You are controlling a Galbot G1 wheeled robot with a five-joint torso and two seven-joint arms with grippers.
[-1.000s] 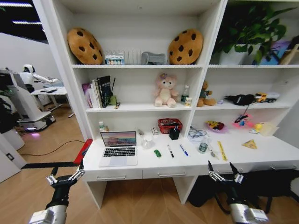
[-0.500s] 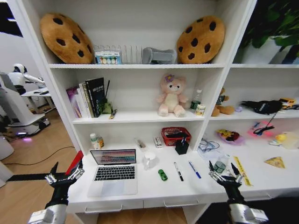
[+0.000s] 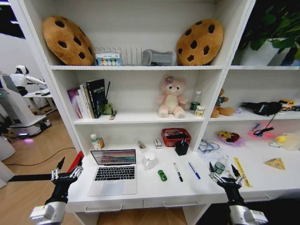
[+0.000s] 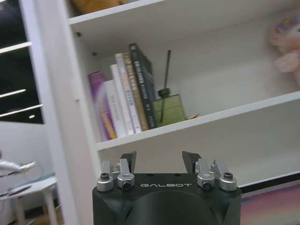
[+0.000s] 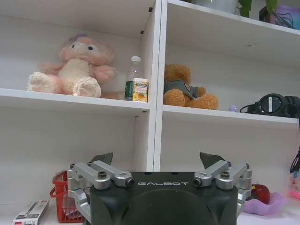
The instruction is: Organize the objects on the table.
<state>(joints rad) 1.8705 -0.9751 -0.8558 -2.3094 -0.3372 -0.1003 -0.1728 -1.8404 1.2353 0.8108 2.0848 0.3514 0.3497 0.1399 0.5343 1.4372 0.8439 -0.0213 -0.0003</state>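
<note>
On the white table (image 3: pixel 154 190), a silver laptop (image 3: pixel 114 172) sits open toward the left, its screen lit and facing the near edge. Right of it lie a tiny dark green item (image 3: pixel 162 176), then a black pen (image 3: pixel 178 172) and a blue pen (image 3: pixel 194 170), the 2 pens roughly parallel and slightly apart. Further right, a small green-labelled bottle (image 3: pixel 220 167) stands just beyond the right gripper. A white cup (image 3: pixel 150 161) stands between the laptop and the green item, and a red basket (image 3: pixel 176 137) sits at the far side of the table against the shelving.

The left gripper (image 3: pixel 64 174) hangs off the table's near left corner, beside the laptop but not touching it, fingers spread and holding nothing. The right gripper (image 3: pixel 224 176) hovers over the near right part of the table, close to the bottle, its fingers likewise spread apart and empty. In the left wrist view the left gripper's jaws stand apart before a shelf of books (image 4: pixel 124 98); in the right wrist view the right gripper's jaws stand apart below a pink plush toy (image 5: pixel 75 65).
</note>
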